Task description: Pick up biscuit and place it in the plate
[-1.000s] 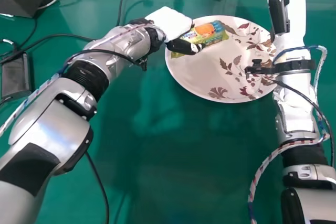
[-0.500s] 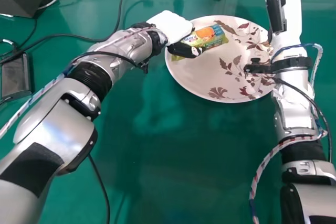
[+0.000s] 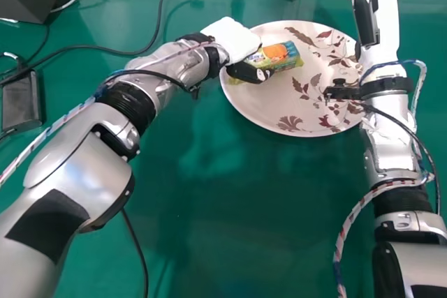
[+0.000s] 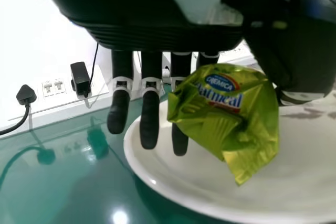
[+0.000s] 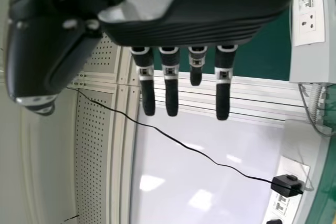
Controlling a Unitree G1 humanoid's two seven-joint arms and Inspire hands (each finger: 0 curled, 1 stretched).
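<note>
My left hand (image 3: 234, 38) is at the plate's left-hand edge, palm side toward the plate's middle. Its thumb and the nearest fingers close on the biscuit packet (image 3: 283, 54), while its other fingers hang straight alongside; I judge that a pinch, not a full wrap. The packet sits directly to my hand's right, one end between thumb and fingers, the other pointing out over the plate (image 3: 286, 113). Its long axis runs sideways from near the plate's left rim toward the upper middle, slanting a little away from me. All that I can see of it outside my grasp is within the plate's outline; whether its underside touches the plate, I cannot tell.

Farther out, my right arm runs along the plate's right side, and my right hand (image 5: 222, 93) is beyond the plate's far right, fingers straight and apart, holding nothing. The left is plainly the nearer, so the finish should be its job. I'd want the packet slightly more toward the plate's middle, then let down level; opening at the rim could leave its near end overhanging.
</note>
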